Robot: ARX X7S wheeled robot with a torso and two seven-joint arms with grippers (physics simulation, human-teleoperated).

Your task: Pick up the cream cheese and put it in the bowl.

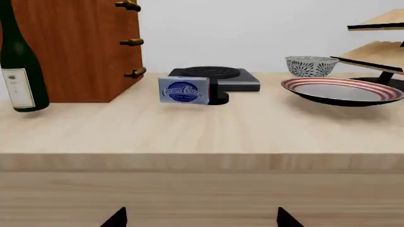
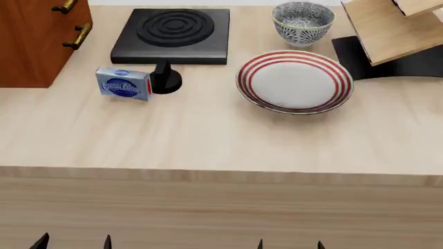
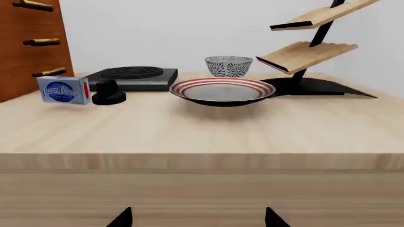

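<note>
Standing on edge, the cream cheese (image 2: 123, 83) — silver-grey, blue oval label — both tools' tips apart.

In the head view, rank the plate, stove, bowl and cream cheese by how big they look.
Largest to smallest as they look:
1. Plate and stove, too alike to rank.
2. Bowl, though it sits farther back, so its apparent size is understated.
3. Cream cheese.
</note>
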